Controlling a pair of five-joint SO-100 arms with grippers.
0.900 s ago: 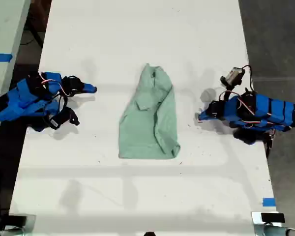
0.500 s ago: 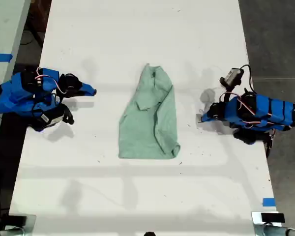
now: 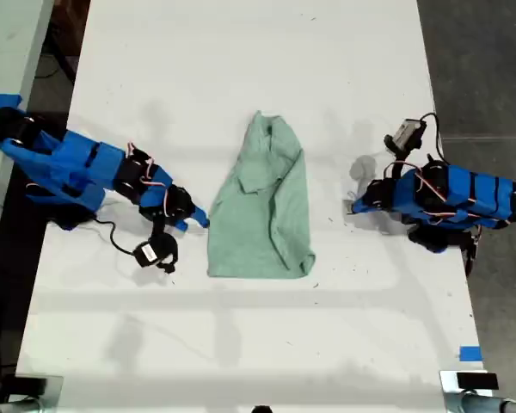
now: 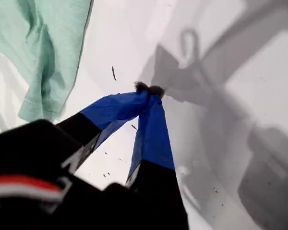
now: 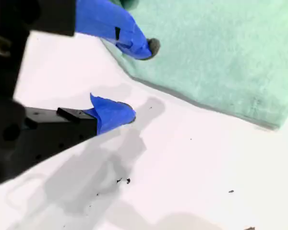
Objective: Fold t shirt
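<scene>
My second gripper [image 5: 134,81] has its fingers parted at the t shirt [image 3: 262,202] hem, one fingertip over cloth, one on bare counter [image 3: 241,344]. Slide the lower finger under before pinching. My first gripper [image 4: 149,89], fingers together and empty, sits apart from the shirt.

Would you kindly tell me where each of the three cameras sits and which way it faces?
Exterior view: overhead, looking straight down on the white table, the t shirt and both blue arms.
First wrist view: on my first gripper, facing the table past its closed fingers, shirt to one side.
Second wrist view: on my second gripper, open fingers at the shirt's edge.
All three share the t shirt.
</scene>
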